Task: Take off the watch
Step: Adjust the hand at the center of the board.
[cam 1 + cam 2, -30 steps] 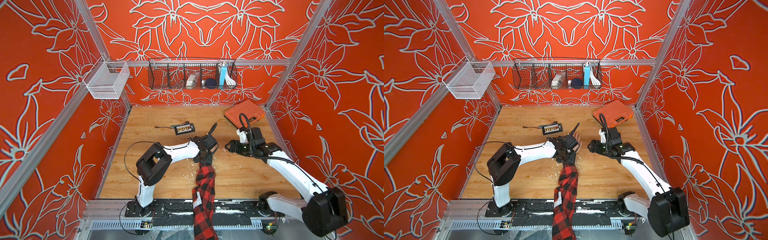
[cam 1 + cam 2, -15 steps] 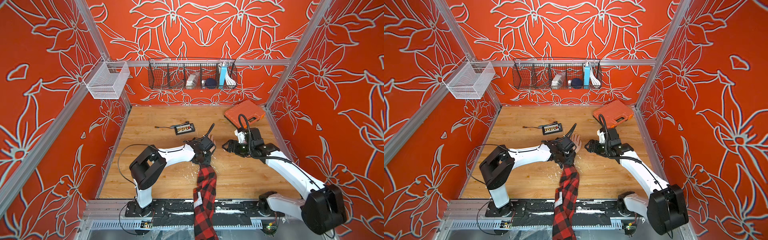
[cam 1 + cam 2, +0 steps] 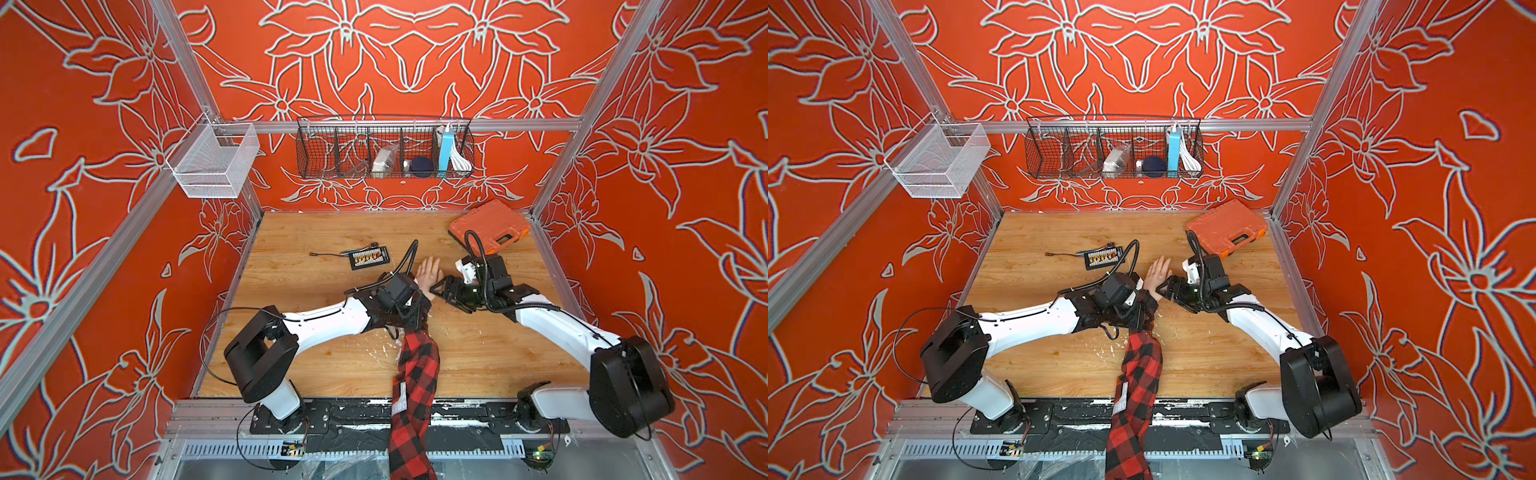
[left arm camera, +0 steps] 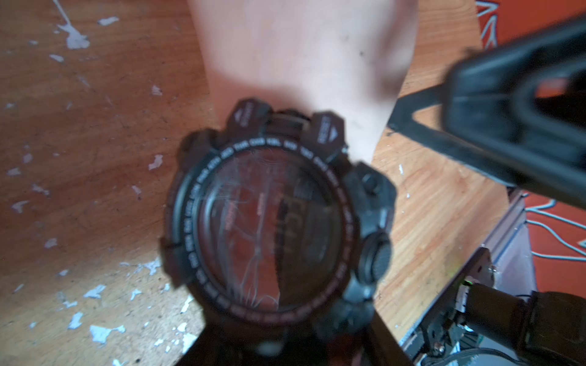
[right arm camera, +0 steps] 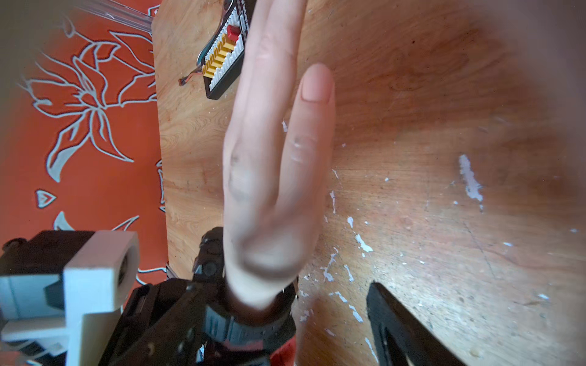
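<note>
The watch is big, round and black, with scratched glass (knobs stick out its side). It sits on a person's wrist. The left gripper is right at it; I cannot tell if it squeezes. The right gripper is spread wide, holding nothing.

2 arms, same build. Left arm and right arm: white tapered shells, bulky black joint housings, black base plates. Black ribbed cable loops over each wrist. Thin black wire by left base. Right gripper black, white camera block on its wrist.
</note>
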`<action>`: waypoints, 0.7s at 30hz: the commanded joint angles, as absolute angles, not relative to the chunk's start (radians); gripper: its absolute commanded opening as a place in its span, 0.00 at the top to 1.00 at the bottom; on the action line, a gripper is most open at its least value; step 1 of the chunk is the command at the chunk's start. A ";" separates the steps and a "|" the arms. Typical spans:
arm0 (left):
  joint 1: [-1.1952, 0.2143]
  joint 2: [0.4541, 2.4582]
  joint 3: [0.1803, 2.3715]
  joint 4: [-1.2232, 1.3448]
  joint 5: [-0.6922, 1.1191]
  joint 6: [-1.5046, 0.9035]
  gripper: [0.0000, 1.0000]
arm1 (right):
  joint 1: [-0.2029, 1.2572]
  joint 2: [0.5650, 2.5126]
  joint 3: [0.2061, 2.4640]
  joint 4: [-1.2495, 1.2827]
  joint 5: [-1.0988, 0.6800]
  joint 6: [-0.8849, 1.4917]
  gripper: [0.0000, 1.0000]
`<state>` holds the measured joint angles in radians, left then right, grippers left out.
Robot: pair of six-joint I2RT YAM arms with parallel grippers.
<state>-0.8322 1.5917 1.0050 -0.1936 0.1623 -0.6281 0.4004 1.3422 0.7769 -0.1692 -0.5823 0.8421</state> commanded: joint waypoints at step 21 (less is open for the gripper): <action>-0.836 1.484 0.986 -0.061 0.178 -0.615 0.44 | 0.481 1.471 0.977 -0.384 -0.417 0.726 0.79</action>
